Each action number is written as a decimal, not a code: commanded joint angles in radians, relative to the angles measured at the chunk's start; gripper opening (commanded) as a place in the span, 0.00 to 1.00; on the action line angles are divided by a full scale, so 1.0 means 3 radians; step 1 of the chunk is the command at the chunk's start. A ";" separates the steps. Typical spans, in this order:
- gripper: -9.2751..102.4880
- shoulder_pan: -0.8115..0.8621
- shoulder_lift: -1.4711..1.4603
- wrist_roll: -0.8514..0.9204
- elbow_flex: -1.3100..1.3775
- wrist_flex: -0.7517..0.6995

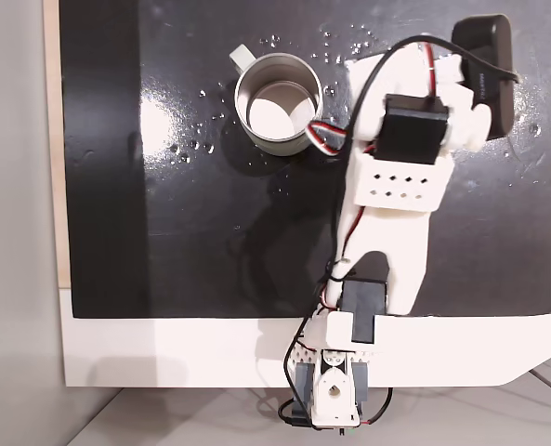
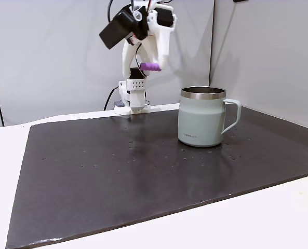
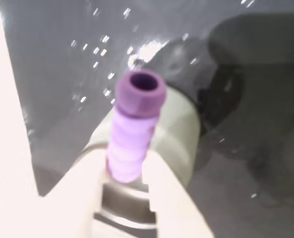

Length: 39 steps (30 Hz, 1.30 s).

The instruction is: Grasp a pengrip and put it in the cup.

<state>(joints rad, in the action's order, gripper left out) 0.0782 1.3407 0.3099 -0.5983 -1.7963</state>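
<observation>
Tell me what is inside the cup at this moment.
The cup shows just its pale bottom in a fixed view from above; no object lies inside. The pengrip is clamped in the gripper, raised off the mat. The cup wall under the near rim is hidden.

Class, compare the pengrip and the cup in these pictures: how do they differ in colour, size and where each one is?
Colour: the pengrip is light purple; the cup is pale grey-green with a silver rim.
Size: the pengrip is a slim ribbed tube, the cup far wider, with a side handle.
Place: the pengrip is held in the air by the tool; the cup stands upright on the black mat.
Both are round and hollow.
</observation>
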 commanded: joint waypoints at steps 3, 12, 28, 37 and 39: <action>0.08 -0.0450 0.0153 -0.0368 0.0389 -0.0015; 0.08 -0.1012 -0.0082 -0.0828 0.0527 -0.0015; 0.32 -0.1212 0.0005 -0.0818 0.0307 -0.0015; 0.43 -0.1202 0.0046 -0.0828 0.0205 -0.0015; 0.43 -0.1197 0.0046 -0.0828 0.0199 -0.0015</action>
<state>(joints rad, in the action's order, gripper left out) -0.2884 1.3008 0.0522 -0.5415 -1.7978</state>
